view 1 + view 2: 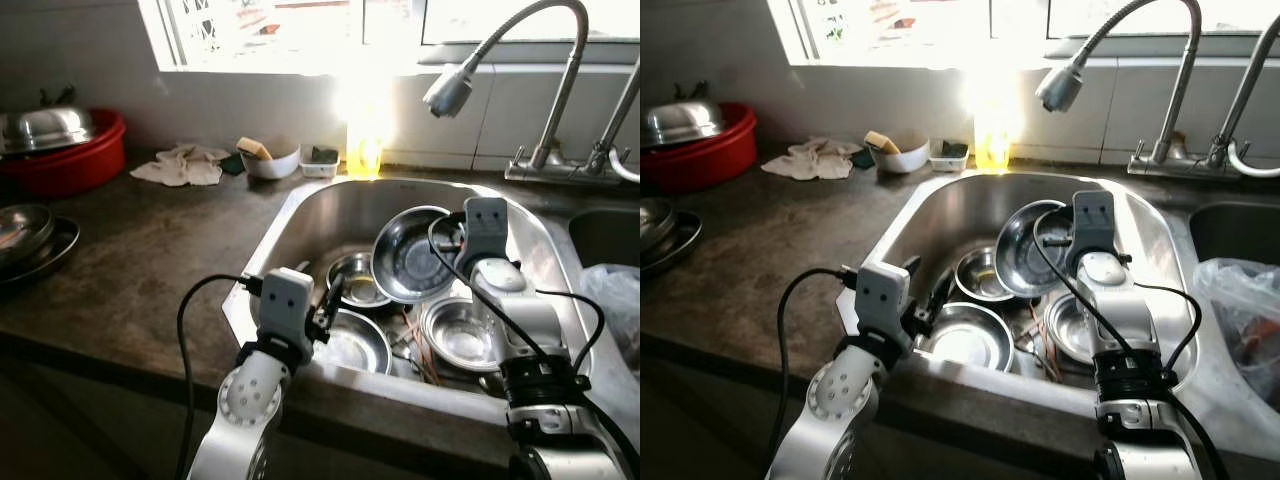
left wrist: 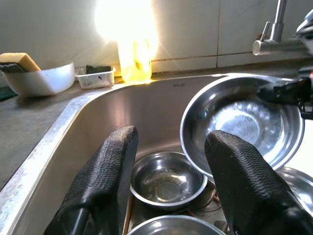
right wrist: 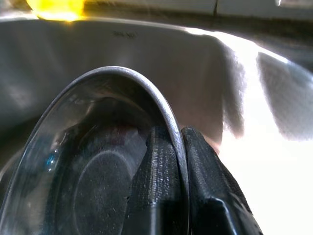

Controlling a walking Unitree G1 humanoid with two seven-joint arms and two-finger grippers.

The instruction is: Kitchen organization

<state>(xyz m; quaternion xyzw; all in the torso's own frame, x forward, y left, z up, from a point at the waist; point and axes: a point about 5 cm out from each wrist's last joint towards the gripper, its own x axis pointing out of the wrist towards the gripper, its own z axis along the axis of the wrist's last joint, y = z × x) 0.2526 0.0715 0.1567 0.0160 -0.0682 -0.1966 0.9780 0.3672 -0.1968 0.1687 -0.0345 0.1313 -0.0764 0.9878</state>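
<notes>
Setting: home kitchen. Evidence, all placed relative to the stainless steel sink [image 1: 300,215], which is set into a dark stone counter [image 1: 150,260].
- In the sink: several steel bowls [image 1: 355,345].
- Behind the sink: gooseneck faucet [image 1: 530,60] on a tiled wall, under a bright window [image 1: 290,30].
- Behind its far rim: yellow bottle [image 1: 363,150], small tray [image 1: 320,162], white bowl with a sponge [image 1: 255,148], crumpled rag [image 1: 185,165].
- Far left of the sink: red basin [image 1: 75,160] with a steel lid; stacked steel plates [image 1: 25,235].
</notes>
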